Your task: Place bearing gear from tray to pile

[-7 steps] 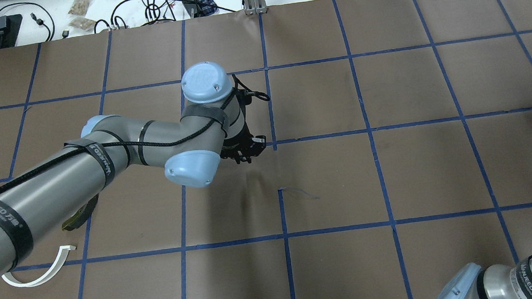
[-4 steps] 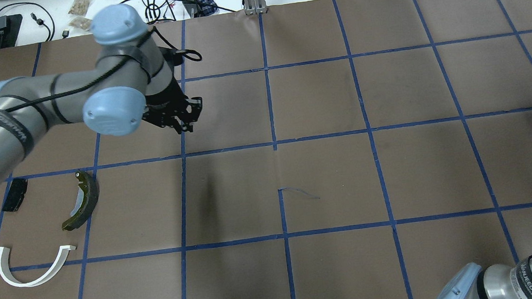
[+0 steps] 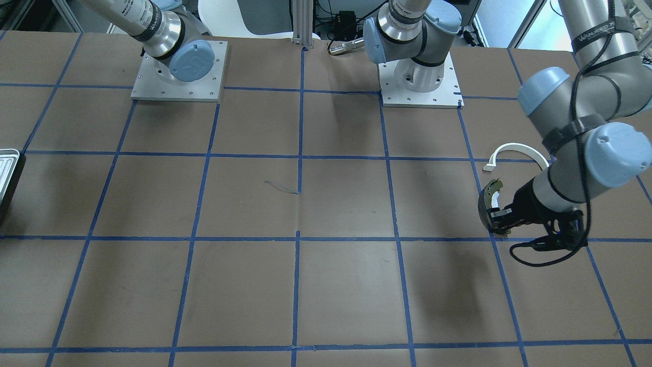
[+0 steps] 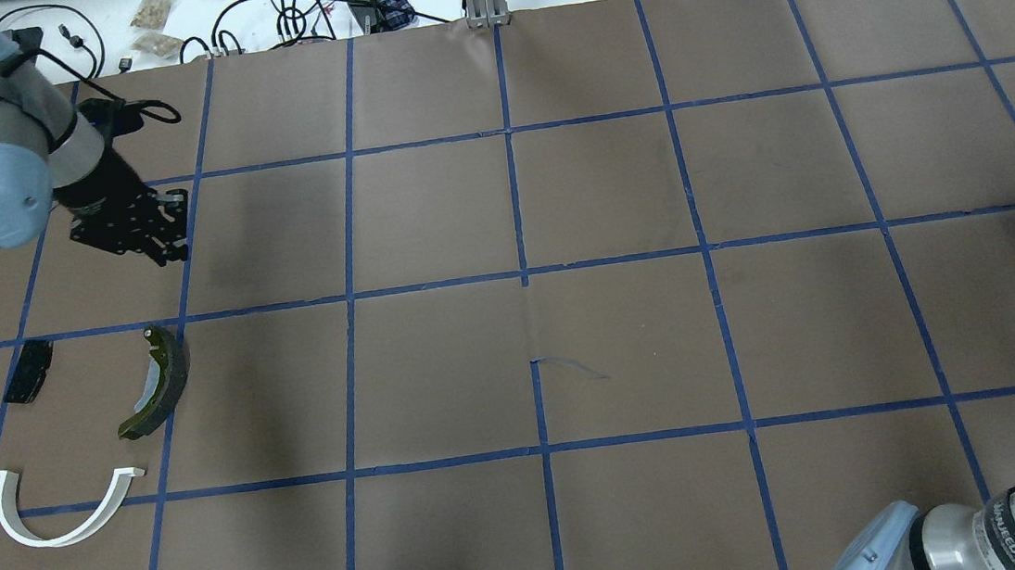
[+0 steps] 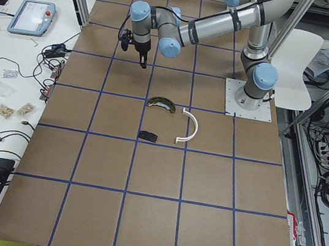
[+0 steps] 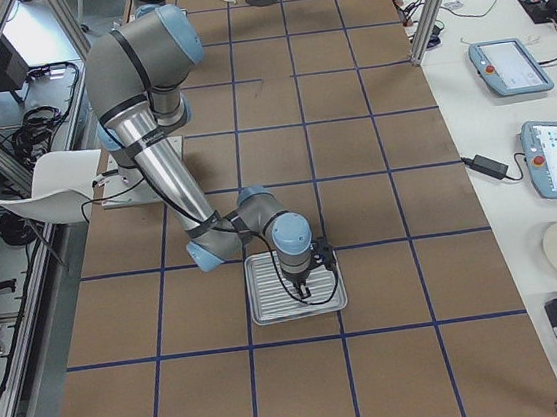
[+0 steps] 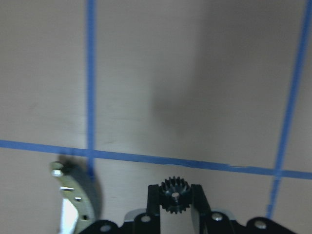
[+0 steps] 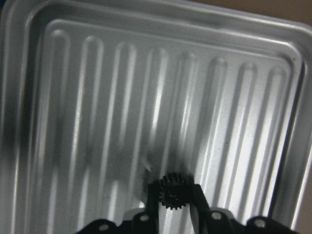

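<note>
Black bearing gear [image 7: 174, 196] pinched in closed left gripper [image 7: 174, 187], hanging above surface [image 4: 441, 366] | pile lies robot-ward of it: brake shoe [image 4: 156, 382] nearest, long axis running toward and away from robot; pad [image 4: 27, 370] beside | left arm nearer | right gripper [image 8: 170, 184] clamps second gear [image 8: 170, 194] over tray [image 8: 97, 97], well apart

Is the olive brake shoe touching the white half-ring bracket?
Apart. The overhead view shows bare brown paper between the brake shoe and the bracket.
</note>
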